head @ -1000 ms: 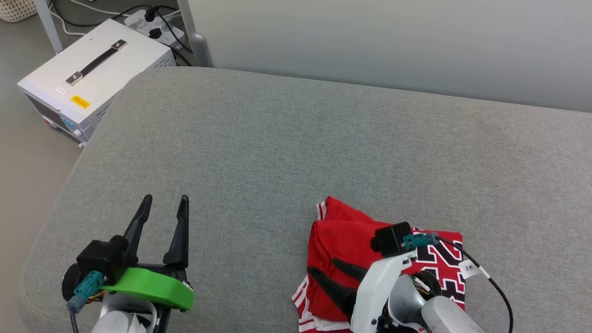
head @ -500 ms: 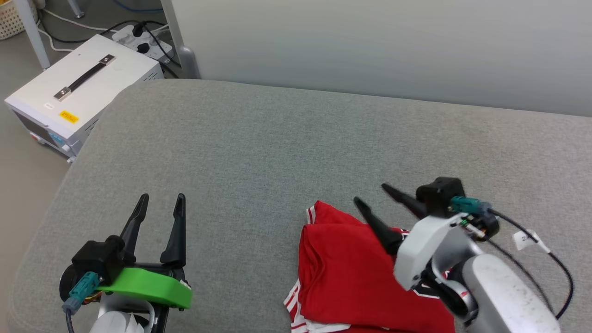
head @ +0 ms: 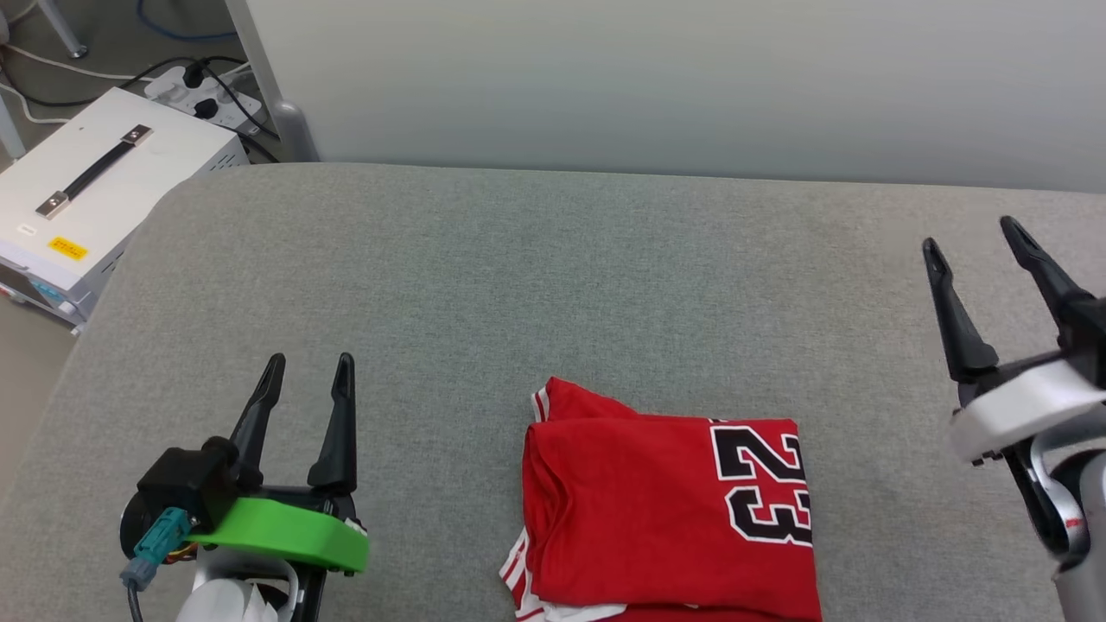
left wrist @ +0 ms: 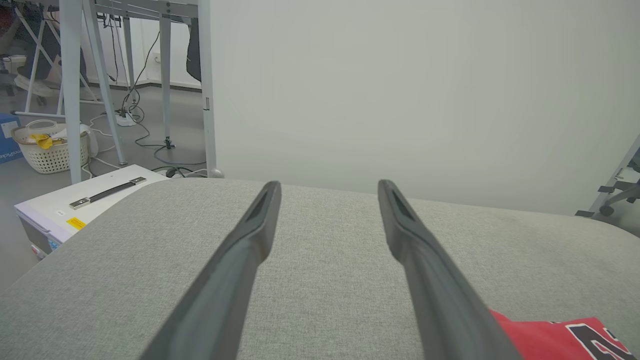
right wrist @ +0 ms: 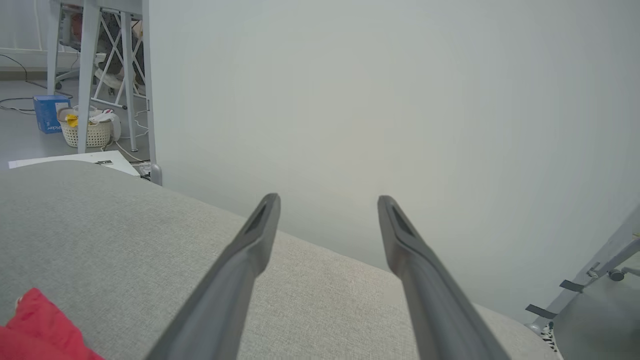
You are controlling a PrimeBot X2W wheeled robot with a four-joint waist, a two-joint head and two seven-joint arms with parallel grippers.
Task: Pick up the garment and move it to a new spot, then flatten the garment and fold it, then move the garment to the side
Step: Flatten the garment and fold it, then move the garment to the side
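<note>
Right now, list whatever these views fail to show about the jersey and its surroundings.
Red jersey: near edge cut off by the head view's bottom edge; lower layers hidden under the top fold.
Same jersey, left wrist view: mostly cut off at the corner, behind the left gripper's finger.
White case's yellow label, head view: text too small.

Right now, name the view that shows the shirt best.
Head view: the shirt lies folded on the cushion, nearly whole, number print up. The left wrist view catches one printed corner at lower right; the right wrist view, a red edge at lower left.
</note>
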